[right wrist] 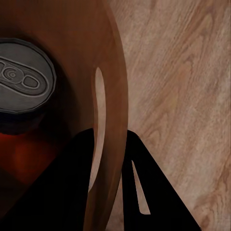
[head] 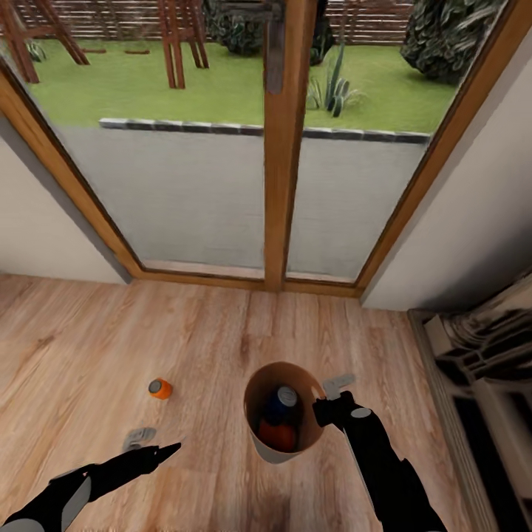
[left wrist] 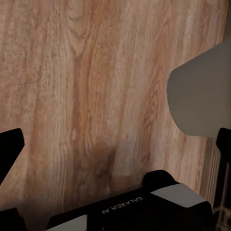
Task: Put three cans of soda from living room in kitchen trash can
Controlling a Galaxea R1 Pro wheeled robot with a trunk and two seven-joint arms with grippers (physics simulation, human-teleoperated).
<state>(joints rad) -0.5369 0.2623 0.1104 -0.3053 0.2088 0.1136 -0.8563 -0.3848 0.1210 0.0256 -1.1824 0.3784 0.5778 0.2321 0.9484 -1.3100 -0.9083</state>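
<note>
Room: living room, light wood plank floor, glass doors ahead, garden beyond.
Bin: tash can off the floor, rim clamped by the right pincer, one finger inside the wall, one outside.
Bin contents: dark blue can and an orange can, both inside.
Loose can: second orange can upright on the floor, well apart from the bin.
Left pincer: low over the floor, jaws spread, holding nothing.
Progress: two of three cans binned; judged remaining: the last can, then the bin to the kitchen.
</note>
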